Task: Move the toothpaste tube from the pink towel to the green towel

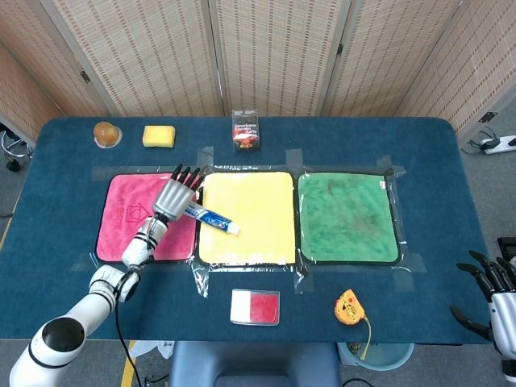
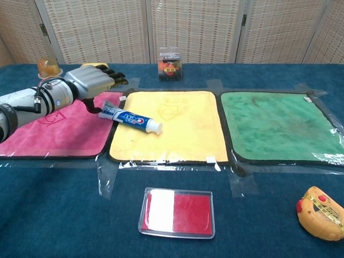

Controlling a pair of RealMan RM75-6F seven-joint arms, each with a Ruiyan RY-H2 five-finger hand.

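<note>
The blue-and-white toothpaste tube (image 1: 211, 218) (image 2: 131, 119) slants over the left part of the yellow towel (image 1: 258, 234) (image 2: 183, 140), cap end lowest and pointing right. My left thumb pushes its flat tail end at the seam between the pink towel (image 1: 129, 230) (image 2: 48, 131) and the yellow one, with the other fingers stretched forward. The green towel (image 1: 347, 218) (image 2: 279, 126) lies bare to the right of the yellow one. At the table's near right corner my right hand (image 1: 493, 292) hangs with fingers spread and holds nothing.
At the back stand a small dark box (image 1: 246, 131) (image 2: 170, 64), a yellow sponge (image 1: 159, 135) and an orange cup (image 1: 106, 133) (image 2: 47, 66). Near the front edge lie a red-and-white case (image 1: 255, 306) (image 2: 177, 212) and a yellow tape measure (image 1: 348, 306) (image 2: 321, 212).
</note>
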